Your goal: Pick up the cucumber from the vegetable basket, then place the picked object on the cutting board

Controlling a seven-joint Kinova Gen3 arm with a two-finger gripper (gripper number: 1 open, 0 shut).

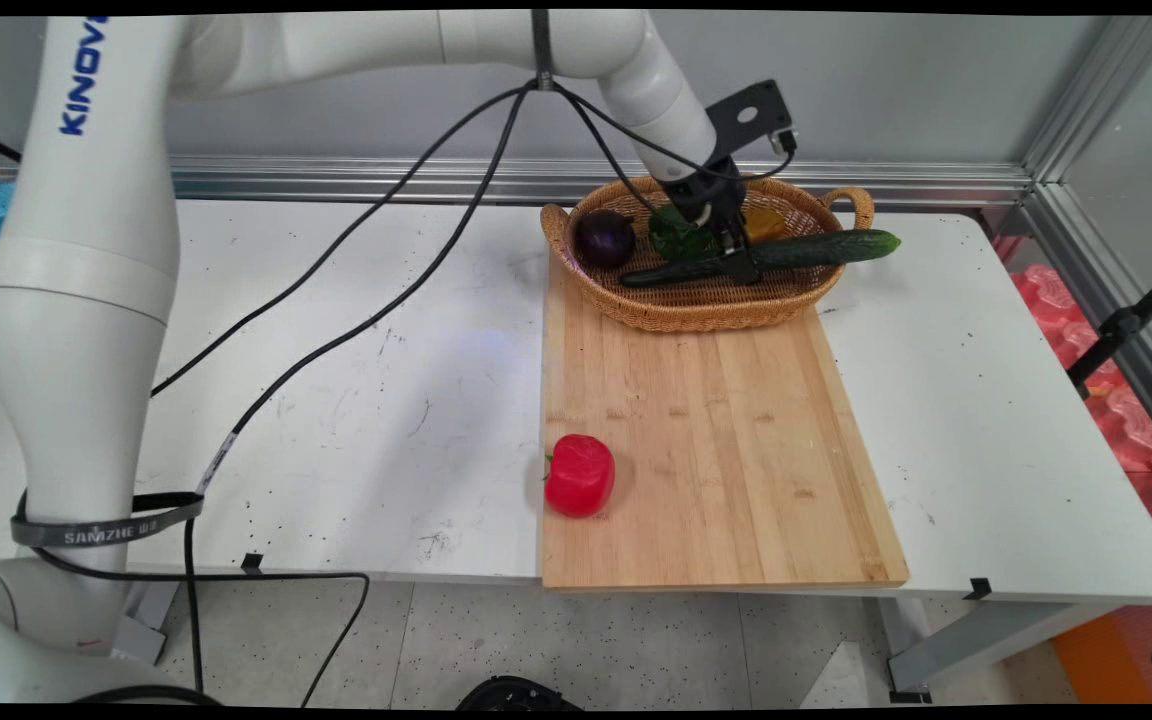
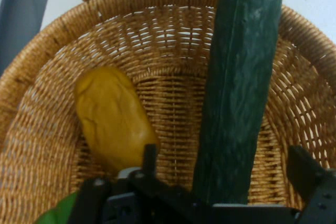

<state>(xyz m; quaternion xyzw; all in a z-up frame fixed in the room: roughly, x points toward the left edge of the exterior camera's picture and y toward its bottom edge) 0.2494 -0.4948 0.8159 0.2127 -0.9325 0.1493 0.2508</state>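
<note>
The tool straddles the cucumber in the basket, one finger on each side, whether pinching I cannot tell. Only the hand view shows the yellow piece well; only the main view shows the eggplant, board and red pepper.

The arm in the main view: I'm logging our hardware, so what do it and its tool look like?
The arm is glossy white with rounded tubular links, lettered KINOVA in blue. Black cables hang from it, and a grey strap printed SAMZHE rings its lower part. The tool is black, with a black plate bracket above it.
</note>
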